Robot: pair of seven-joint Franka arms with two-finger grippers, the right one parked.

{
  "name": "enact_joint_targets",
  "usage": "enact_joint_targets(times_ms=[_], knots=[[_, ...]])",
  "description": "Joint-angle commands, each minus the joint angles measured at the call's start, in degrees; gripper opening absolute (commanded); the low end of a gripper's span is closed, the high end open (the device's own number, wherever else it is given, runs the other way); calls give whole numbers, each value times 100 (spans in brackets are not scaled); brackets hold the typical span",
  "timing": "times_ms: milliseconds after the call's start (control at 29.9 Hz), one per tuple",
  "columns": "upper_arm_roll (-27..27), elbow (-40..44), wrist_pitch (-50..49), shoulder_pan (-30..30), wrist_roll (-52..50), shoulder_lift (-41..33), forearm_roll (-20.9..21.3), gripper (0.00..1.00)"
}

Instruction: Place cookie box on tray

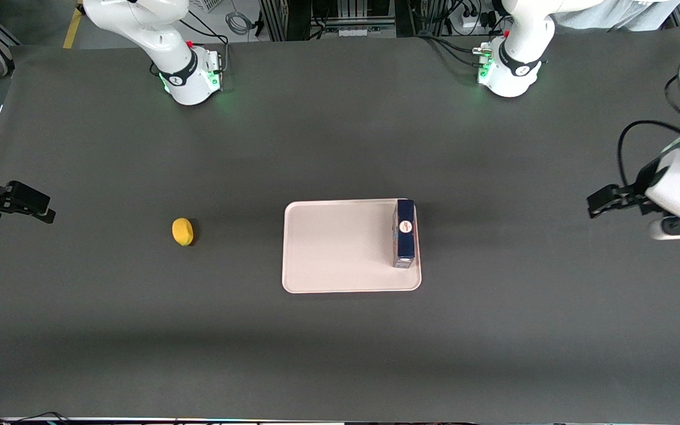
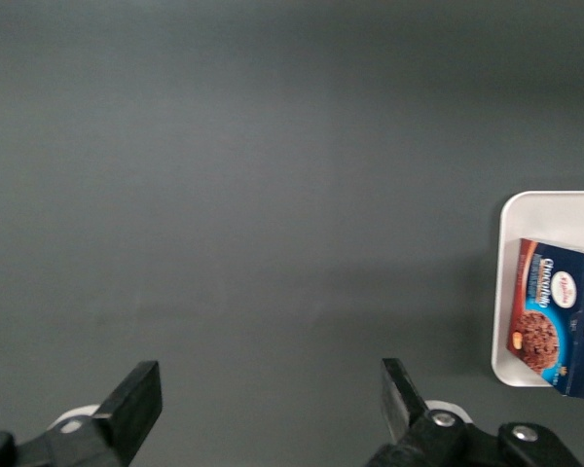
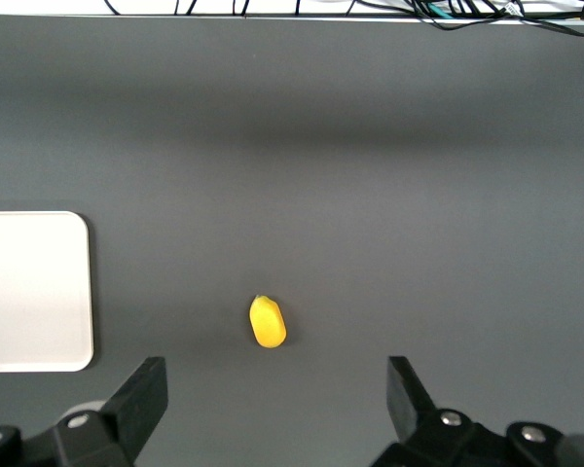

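Note:
The dark-blue cookie box (image 1: 405,233) stands on the pale pink tray (image 1: 340,248), along the tray's edge toward the working arm's end. In the left wrist view the box (image 2: 565,331) shows its cookie picture and red edge, resting on the tray (image 2: 550,209). My left gripper (image 1: 602,203) hangs over bare table toward the working arm's end, well apart from the tray. In the left wrist view the gripper (image 2: 271,394) is open and empty, with only dark table between its fingertips (image 2: 141,389).
A small yellow lump (image 1: 182,231) lies on the dark table (image 1: 340,354) toward the parked arm's end, also seen in the right wrist view (image 3: 267,322). Both arm bases (image 1: 508,71) stand at the table's edge farthest from the front camera.

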Motion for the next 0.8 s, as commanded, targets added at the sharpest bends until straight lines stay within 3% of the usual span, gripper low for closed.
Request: enact_joint_targets(times_ms=[0,267,769], knots=[[82,-271,-289,6,168,-483,-84,100],[74,-710,-246,-21,221,-808,-66,100],[74,-675,-263,-12,230,-791,-84,100]])
